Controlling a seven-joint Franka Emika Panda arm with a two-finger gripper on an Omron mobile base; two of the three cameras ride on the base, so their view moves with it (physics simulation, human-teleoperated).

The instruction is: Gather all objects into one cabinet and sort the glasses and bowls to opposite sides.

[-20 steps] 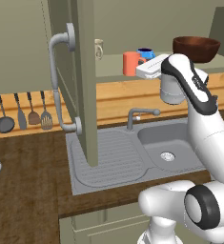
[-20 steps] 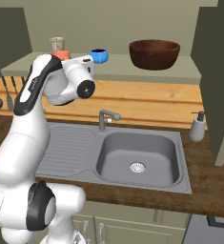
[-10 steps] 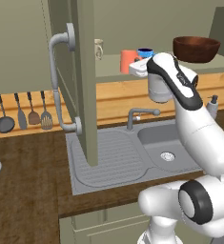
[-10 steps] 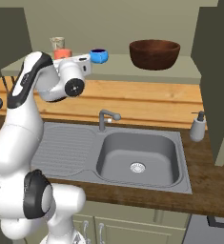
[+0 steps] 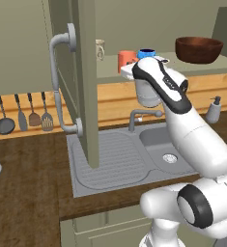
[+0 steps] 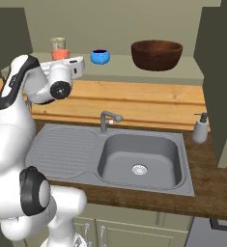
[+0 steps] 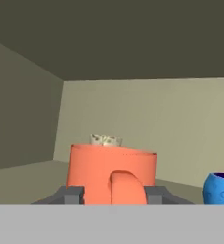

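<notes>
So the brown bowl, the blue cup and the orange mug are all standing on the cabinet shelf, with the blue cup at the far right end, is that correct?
Not quite: the brown bowl stands at the right end of the cabinet shelf. The blue cup sits between it and the orange mug, as the right base view shows.

The robot's arm (image 5: 192, 144) is built of glossy white, rounded shells, fat and smooth like moulded plastic, with no cables or screws showing. Dark grey to black bands mark the joints: a broad black ring with a grey disc in its centre sits at the lower joint, and a narrow dark seam curves along the upper link. In the right base view the same arm (image 6: 11, 125) shows a black ring around a round grey cap low down and a dark circular cap at the wrist. The gripper (image 7: 112, 195) ends in two small, blocky dark-grey finger tips.
</notes>
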